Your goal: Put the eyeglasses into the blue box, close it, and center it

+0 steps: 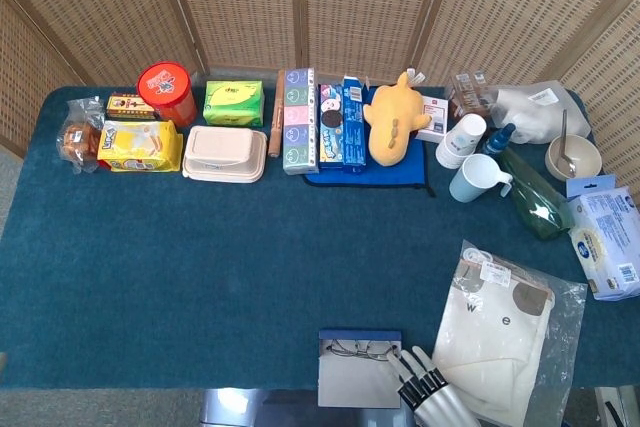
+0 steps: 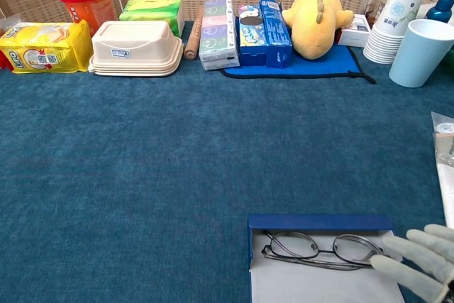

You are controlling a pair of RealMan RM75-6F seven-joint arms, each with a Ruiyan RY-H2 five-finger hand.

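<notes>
The blue box (image 2: 317,221) lies open at the table's front edge, and in the head view the blue box (image 1: 359,335) shows just right of centre. Inside it lie the folded eyeglasses (image 2: 323,250), thin-framed, which appear small as eyeglasses (image 1: 361,349) in the head view. The box's pale lid (image 2: 323,287) lies flat toward me. My right hand (image 2: 417,262) is low at the box's right end with fingers spread, fingertips near the right lens, holding nothing. From above, the right hand (image 1: 427,392) sits at the box's right corner. No left hand shows in either view.
Snack packs (image 1: 140,144), a beige lunch box (image 1: 225,154), cartons (image 1: 300,120) and a yellow plush toy (image 1: 394,117) line the back. Cups (image 1: 472,178), a bowl (image 1: 573,157) and a wipes pack (image 1: 606,243) stand right. A plastic-bagged cloth (image 1: 505,322) lies beside my right hand.
</notes>
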